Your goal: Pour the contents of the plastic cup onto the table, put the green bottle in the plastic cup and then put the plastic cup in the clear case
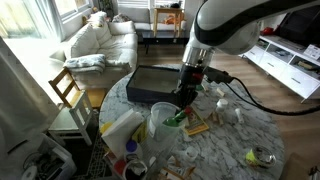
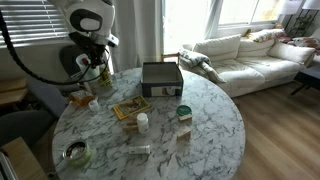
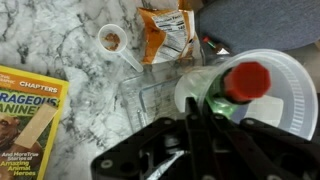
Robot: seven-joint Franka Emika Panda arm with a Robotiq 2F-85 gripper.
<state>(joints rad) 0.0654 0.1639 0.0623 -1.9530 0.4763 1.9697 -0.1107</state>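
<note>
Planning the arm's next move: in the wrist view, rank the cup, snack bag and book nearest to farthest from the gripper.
1. Cup, just right of the gripper.
2. Snack bag, ahead, at the top.
3. Book, far left.

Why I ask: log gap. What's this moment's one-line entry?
green bottle: in plastic cup | end effector: shut on cup rim | clear case: cup not inside
</note>
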